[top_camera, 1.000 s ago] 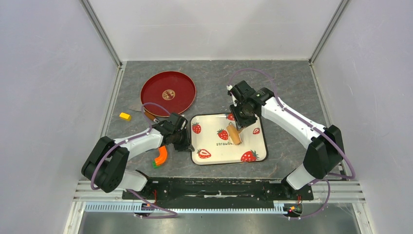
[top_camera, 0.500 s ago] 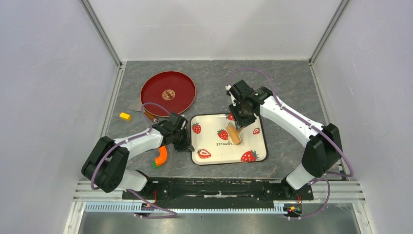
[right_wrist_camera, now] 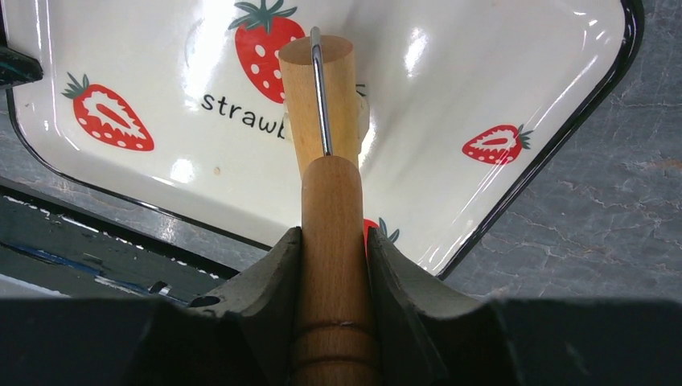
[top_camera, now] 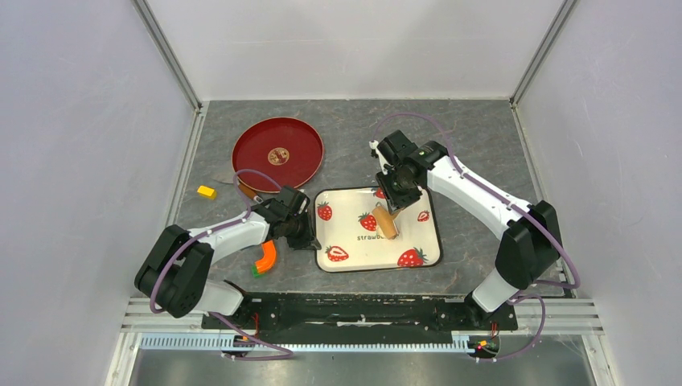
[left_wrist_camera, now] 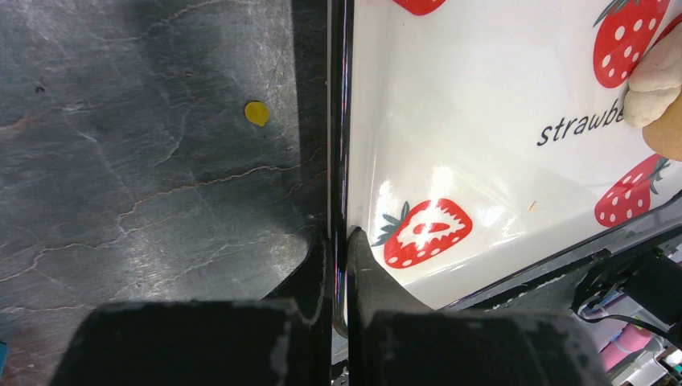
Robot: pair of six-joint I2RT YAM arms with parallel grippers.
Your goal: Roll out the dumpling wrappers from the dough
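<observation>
One dough lump (left_wrist_camera: 655, 72) sits under the roller (right_wrist_camera: 326, 201) beyond the right gripper (right_wrist_camera: 334, 241).

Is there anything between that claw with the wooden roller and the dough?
Only the roller itself: the right claw grips its handle, and its head lies over the dough in the strawberry tray. Nothing else visible intervenes.

The left arm (top_camera: 233, 233) is lying low with its elbow bent, and the left gripper (left_wrist_camera: 339, 241) is pinching the tray (left_wrist_camera: 450, 121) rim, jaws nearly together. The right arm (top_camera: 474, 193) is arching inward, wrist tilted down, the right gripper (right_wrist_camera: 334, 241) clamping the roller (right_wrist_camera: 328, 201) handle.
</observation>
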